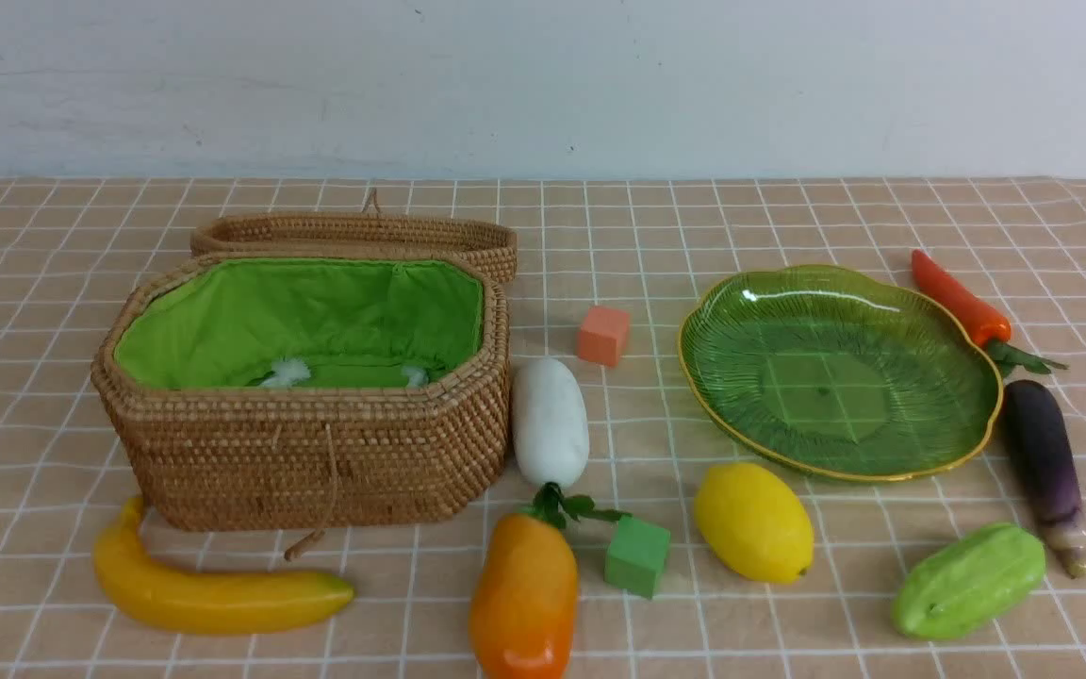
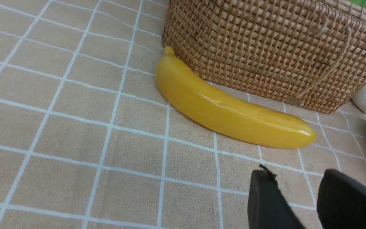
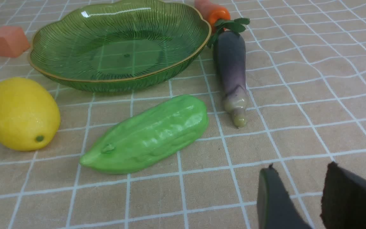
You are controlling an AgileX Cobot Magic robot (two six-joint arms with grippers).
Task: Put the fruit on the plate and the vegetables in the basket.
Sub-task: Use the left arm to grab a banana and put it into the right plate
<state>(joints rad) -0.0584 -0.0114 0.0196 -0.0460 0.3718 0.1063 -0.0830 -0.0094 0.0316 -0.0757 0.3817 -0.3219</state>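
The wicker basket (image 1: 307,453) stands open at the left, its green lining empty. The green plate (image 1: 967,377) at the right is empty. The banana (image 1: 213,594) lies in front of the basket, the mango (image 1: 524,599) and lemon (image 1: 752,521) near the front. The white radish (image 1: 551,420) lies beside the basket. The pepper (image 1: 960,298) and eggplant lie right of the plate, the gourd in front of it. My left gripper (image 2: 294,178) is open above the cloth near the banana (image 2: 230,111). My right gripper (image 3: 299,173) is open near the gourd (image 3: 148,135) and eggplant (image 3: 232,73). Neither gripper shows in the front view.
An orange cube (image 1: 603,335) sits between basket and plate. A green cube (image 1: 637,554) sits between mango and lemon. The basket's lid (image 1: 354,234) lies open behind it. A checked tan cloth (image 1: 34,311) covers the table, with a white wall behind.
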